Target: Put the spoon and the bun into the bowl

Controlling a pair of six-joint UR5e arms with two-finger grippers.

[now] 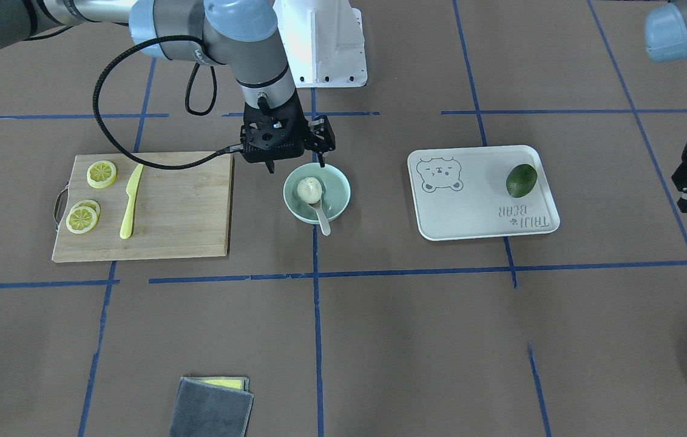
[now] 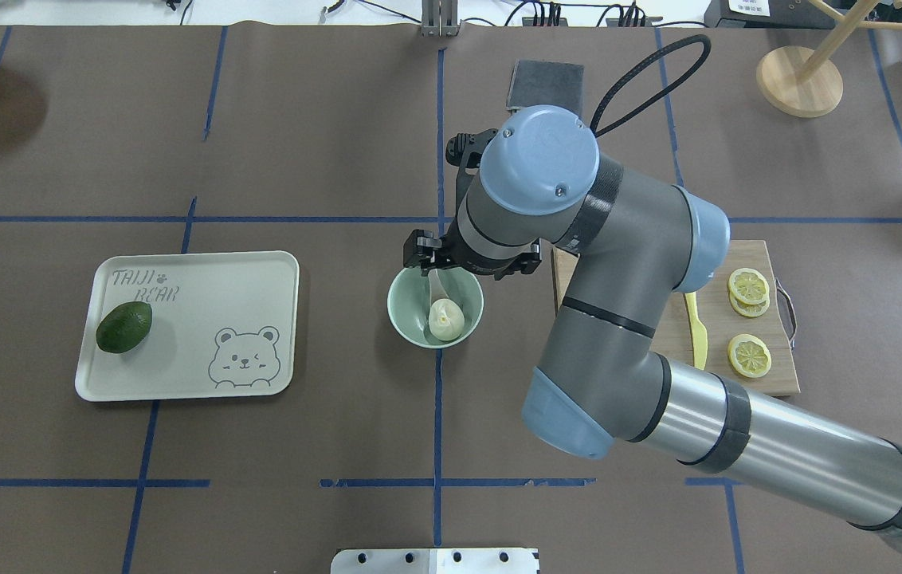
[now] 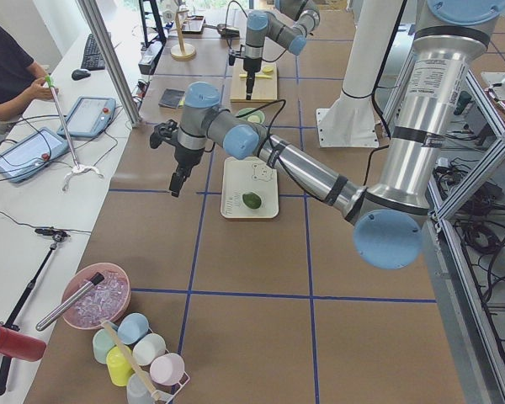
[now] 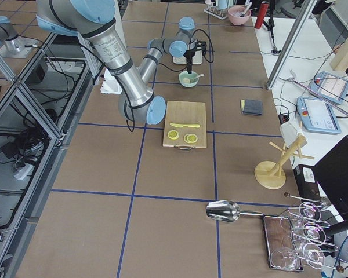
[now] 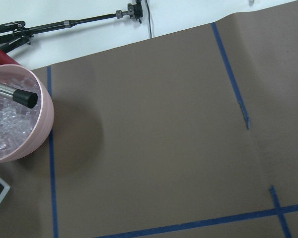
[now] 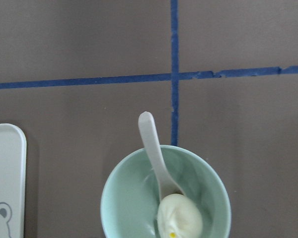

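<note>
The pale mint bowl [image 1: 337, 195] stands at the table's middle, between board and tray. The white bun [image 1: 309, 189] lies inside it. The off-white spoon [image 1: 323, 222] rests in it too, scoop by the bun, handle sticking out over the rim. All three show in the right wrist view: bowl [image 6: 131, 198], bun [image 6: 179, 218], spoon [image 6: 151, 144]. My right gripper [image 1: 296, 165] hovers just above the bowl's robot-side rim, fingers apart and empty. My left gripper [image 1: 683, 194] hangs far off at the table's end; it is open.
A wooden cutting board [image 1: 186, 206] with lemon slices [image 1: 102, 173] and a yellow knife [image 1: 131, 201] lies beside the bowl. A pale tray [image 1: 477, 209] holds a green avocado [image 1: 521, 180]. A grey cloth [image 1: 213, 406] lies at the operators' edge. A pink ice bucket [image 5: 20, 129] stands to one side of the left wrist.
</note>
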